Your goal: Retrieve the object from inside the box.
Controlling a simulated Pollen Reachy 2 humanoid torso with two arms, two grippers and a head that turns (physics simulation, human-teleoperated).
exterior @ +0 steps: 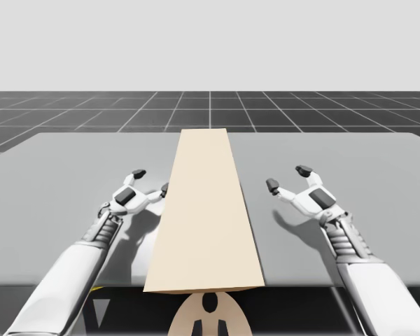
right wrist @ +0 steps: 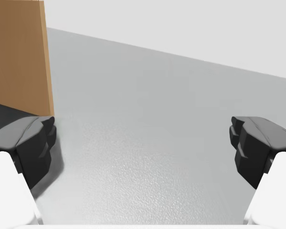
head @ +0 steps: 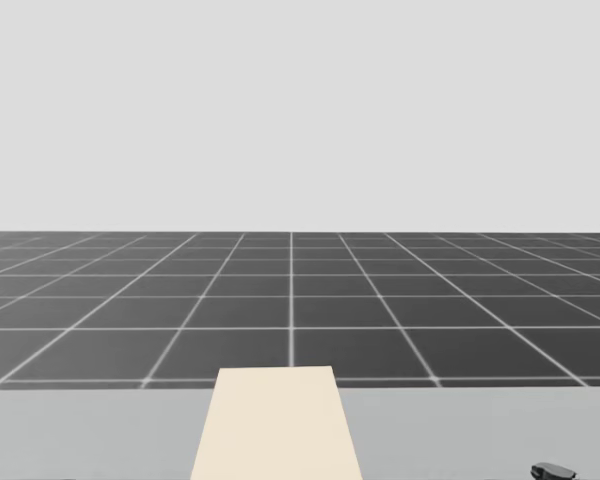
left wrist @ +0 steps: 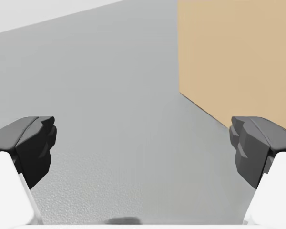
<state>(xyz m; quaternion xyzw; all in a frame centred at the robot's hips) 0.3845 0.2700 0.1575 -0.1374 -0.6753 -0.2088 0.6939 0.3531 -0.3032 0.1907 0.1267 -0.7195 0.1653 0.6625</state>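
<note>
— Nearest to us first: how do our claws stand?

— Our left gripper (exterior: 151, 180) has its fingers spread wide with nothing between them. Our right gripper (exterior: 288, 177) is the same: apart and empty, over the bare table (exterior: 70, 168).

— And the box?

— The long tan box (exterior: 206, 210) lies between our two grippers, down the middle of the table, running from the near edge away from us. The left gripper's inner finger is just beside its long wall; we cannot tell whether it touches. The right gripper stands a little apart from the other wall.

— Do we see the object?

— No. The top reads as one flat, closed face, so the object, if it is in there, is hidden. We can make out no flap, seam or lid edge.

— How will it handle, do we think?

— It looks like cardboard: probably light, with stiff walls that may give under a hard squeeze, and likely to slide on this smooth table. Being so long, it would swing if taken at one end. We judge the long walls near the middle to be the best hold, one gripper on each side.

— And further out?

— The box's far end, the table's far edge, then the gridded floor (head: 290, 300).
</note>
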